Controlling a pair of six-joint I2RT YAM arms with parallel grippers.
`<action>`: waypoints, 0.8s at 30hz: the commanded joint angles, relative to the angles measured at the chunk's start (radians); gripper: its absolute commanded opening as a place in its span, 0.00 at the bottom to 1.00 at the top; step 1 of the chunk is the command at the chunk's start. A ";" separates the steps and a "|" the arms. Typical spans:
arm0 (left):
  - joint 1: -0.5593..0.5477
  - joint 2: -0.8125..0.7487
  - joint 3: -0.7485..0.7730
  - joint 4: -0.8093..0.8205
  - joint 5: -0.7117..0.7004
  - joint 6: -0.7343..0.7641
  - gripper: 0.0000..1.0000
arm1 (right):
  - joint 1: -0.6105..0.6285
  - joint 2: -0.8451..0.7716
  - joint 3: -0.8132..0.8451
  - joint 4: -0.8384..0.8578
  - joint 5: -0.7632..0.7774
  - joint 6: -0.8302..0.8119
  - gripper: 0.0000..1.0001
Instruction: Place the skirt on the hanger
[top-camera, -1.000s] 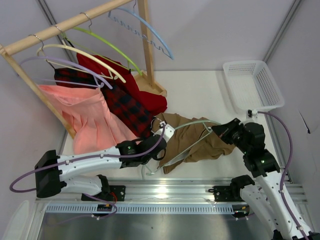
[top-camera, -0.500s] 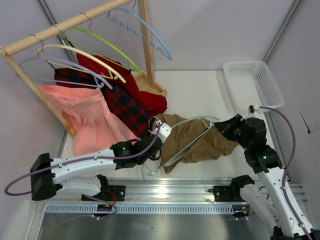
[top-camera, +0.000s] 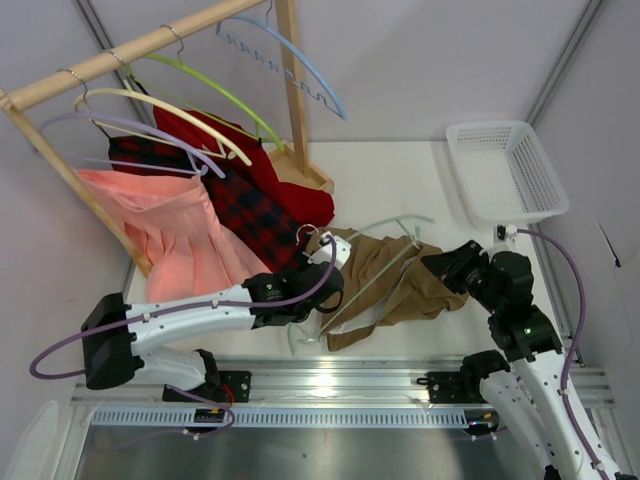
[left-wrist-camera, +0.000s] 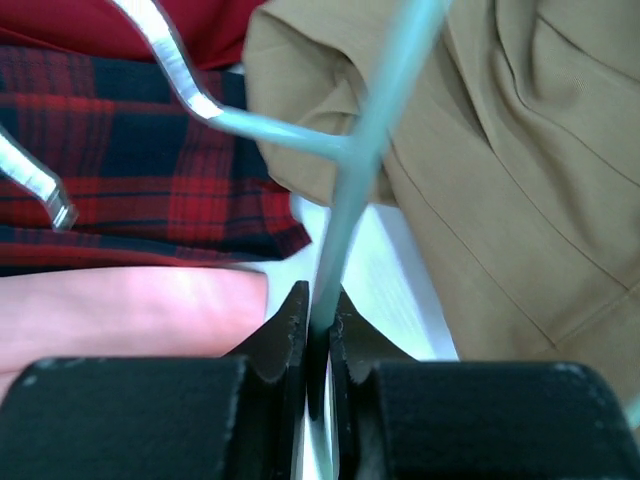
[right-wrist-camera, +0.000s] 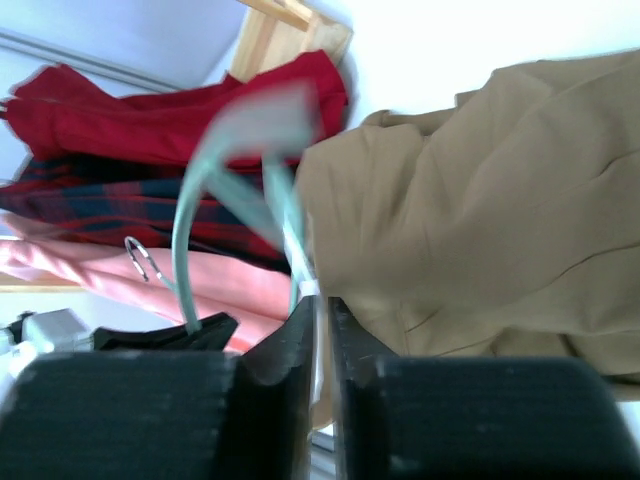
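The tan skirt lies crumpled on the table between the arms. The pale sage-green hanger lies across it, with its silver hook towards the plaid skirt. My left gripper is shut on the hanger's arm just below the hook's neck; the left wrist view shows the hanger pinched in my left gripper beside the skirt. My right gripper is at the skirt's right edge. In the right wrist view it is starting to open at a thin pale strip at the edge of the skirt, with the hanger blurred beyond.
A wooden rack stands at the back left with a light blue hanger, a lime-green hanger, a red-and-black plaid skirt, a salmon-pink skirt and a red garment. A white basket sits at the back right.
The hanger has swung, its arch now farther back over the skirt. My right gripper stayed at the skirt's edge and began to open. My left gripper shifted slightly, still holding the hanger.
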 joint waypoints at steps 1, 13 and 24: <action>0.011 -0.007 0.074 0.051 -0.127 -0.007 0.00 | -0.001 -0.020 0.023 -0.034 -0.012 0.016 0.25; 0.008 -0.042 0.185 0.508 -0.245 0.733 0.00 | -0.002 0.040 0.261 -0.088 0.066 -0.389 0.73; 0.007 -0.042 0.295 0.774 -0.146 1.217 0.00 | -0.002 0.050 0.318 0.171 -0.294 -0.558 0.70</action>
